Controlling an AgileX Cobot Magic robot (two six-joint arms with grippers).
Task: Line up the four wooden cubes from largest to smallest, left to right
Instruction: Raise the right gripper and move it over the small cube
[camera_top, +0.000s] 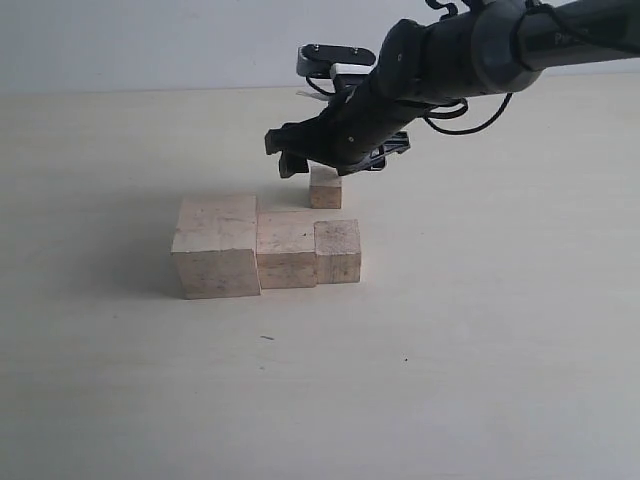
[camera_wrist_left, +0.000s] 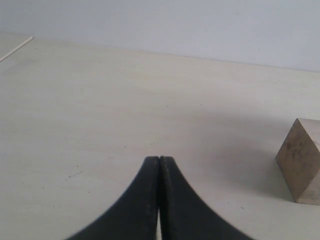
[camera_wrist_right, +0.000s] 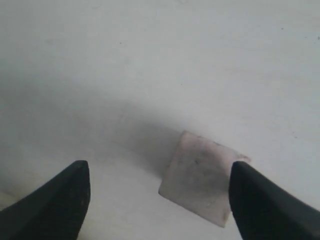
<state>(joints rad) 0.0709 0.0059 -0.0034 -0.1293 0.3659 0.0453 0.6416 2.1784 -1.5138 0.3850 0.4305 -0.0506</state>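
Note:
Three wooden cubes stand touching in a row in the exterior view: the largest cube (camera_top: 215, 245) on the left, the second cube (camera_top: 286, 250) in the middle, the third cube (camera_top: 338, 250) on the right. Behind that row the smallest cube (camera_top: 325, 187) stands alone. My right gripper (camera_top: 300, 160) hovers just over it, open. In the right wrist view the smallest cube (camera_wrist_right: 200, 182) lies on the table between the spread fingers, nearer one fingertip (camera_wrist_right: 250, 200), and the right gripper (camera_wrist_right: 159, 185) holds nothing. My left gripper (camera_wrist_left: 159, 162) is shut and empty, with one wooden cube (camera_wrist_left: 302, 162) off to its side.
The pale table (camera_top: 480, 350) carries only the cubes. The right arm (camera_top: 470, 50) reaches in from the upper right across the back of the scene. A light wall runs behind the table's far edge (camera_top: 150, 92). The left arm is outside the exterior view.

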